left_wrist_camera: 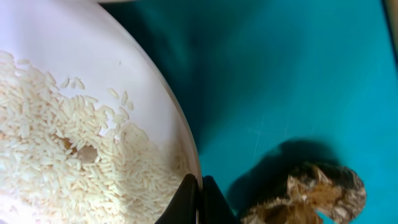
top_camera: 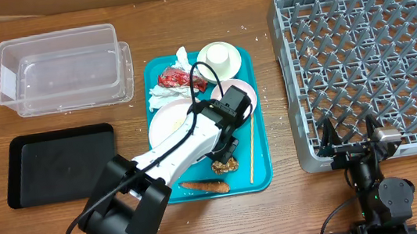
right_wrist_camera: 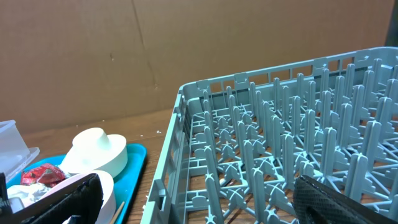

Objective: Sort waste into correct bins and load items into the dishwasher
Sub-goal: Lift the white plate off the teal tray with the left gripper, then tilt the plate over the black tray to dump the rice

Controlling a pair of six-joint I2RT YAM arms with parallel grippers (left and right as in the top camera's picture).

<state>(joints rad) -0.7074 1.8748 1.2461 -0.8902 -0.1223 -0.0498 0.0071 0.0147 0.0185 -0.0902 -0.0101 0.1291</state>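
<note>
My left gripper (top_camera: 225, 148) (left_wrist_camera: 199, 198) is shut on the rim of a white plate (left_wrist_camera: 143, 93) (top_camera: 168, 120) that holds rice grains (left_wrist_camera: 56, 143) on the teal tray (top_camera: 262, 175). Just right of the fingers lies a brown lumpy food bit (left_wrist_camera: 311, 193) (top_camera: 224, 165). An orange carrot-like stick (top_camera: 204, 186) lies at the tray's front. White napkins (top_camera: 180, 59), a red wrapper (top_camera: 175, 78), a white cup (top_camera: 220, 58) and a small bowl (top_camera: 242, 91) fill the tray's back. My right gripper (top_camera: 351, 148) (right_wrist_camera: 199, 208) stands open with nothing in it, at the front edge of the grey dish rack (top_camera: 367, 59) (right_wrist_camera: 280, 137).
A clear plastic tub (top_camera: 61, 71) stands at the back left. In front of it lies a shallow black tray (top_camera: 60, 164). A thin wooden stick (top_camera: 251, 147) rests along the teal tray's right side. A few rice grains are scattered on the table.
</note>
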